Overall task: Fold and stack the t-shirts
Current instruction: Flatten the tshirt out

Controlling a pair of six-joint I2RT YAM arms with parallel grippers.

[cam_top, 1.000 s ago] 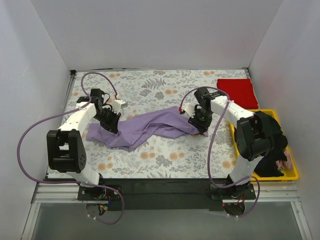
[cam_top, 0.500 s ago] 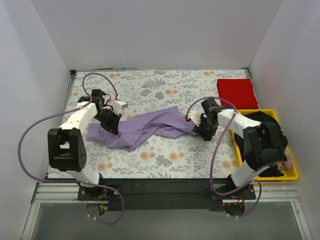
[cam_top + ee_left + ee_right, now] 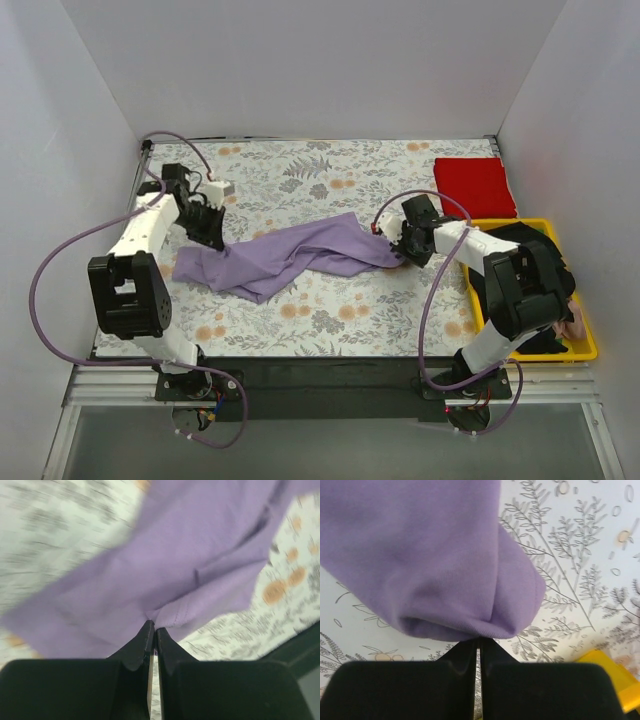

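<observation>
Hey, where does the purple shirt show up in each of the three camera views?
Top view: the purple shirt lies stretched left to right across the middle of the frame.
Left wrist: it fills the upper frame, pinched at the left gripper.
Right wrist: a bunched fold at upper left, meeting the right gripper.
Shared landmark: the floral cloth underneath.

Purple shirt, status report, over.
Left tool shut on purple shirt, left end. Right tool shut on right end. Shirt bunched, unfolded. Red shirt folded, far right corner.
</observation>
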